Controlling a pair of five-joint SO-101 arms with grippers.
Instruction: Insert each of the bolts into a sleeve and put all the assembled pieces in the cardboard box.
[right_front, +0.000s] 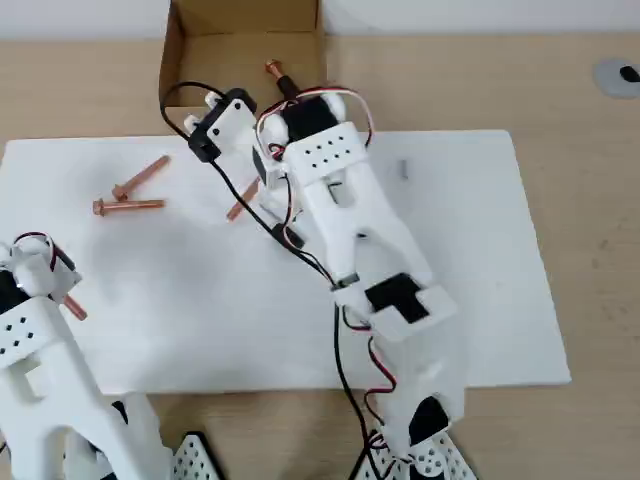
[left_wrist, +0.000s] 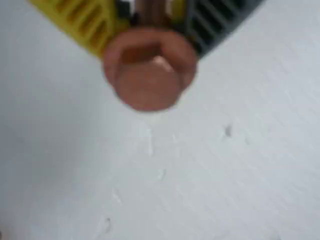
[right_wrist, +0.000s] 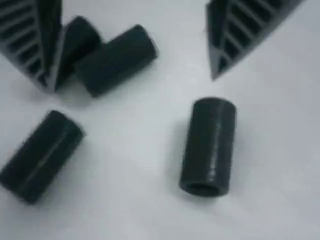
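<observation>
White mat (right_front: 450, 250) on a wooden table (right_front: 590, 200), seen from above, with the box (right_front: 172, 60) at the far edge, left of centre. At the near left corner, the left gripper (left_wrist: 150, 20) is clenched on a bolt (left_wrist: 150, 70): the shank sits between one yellow and one black finger, and the head points down at the mat, just above it. The right arm reaches from the near edge across the middle of the mat to the box. In its wrist view the right gripper (right_wrist: 132, 75) hangs released, jaws wide apart, over four sleeves lying on the mat: one (right_wrist: 207, 145) between the jaws, one (right_wrist: 37, 155) apart from it, and two (right_wrist: 115, 60) (right_wrist: 77, 37) side by side against one finger. From above, the arm hides these sleeves. Three loose bolts lie on the far left of the mat: two (right_front: 140, 178) (right_front: 128, 206) close together and a third (right_front: 242, 200) just beside the right arm, crossed by a black cable (right_front: 215, 170). A fourth bolt (right_front: 274, 70), dark along its shank, lies in the box's near right corner, partly under the arm.
</observation>
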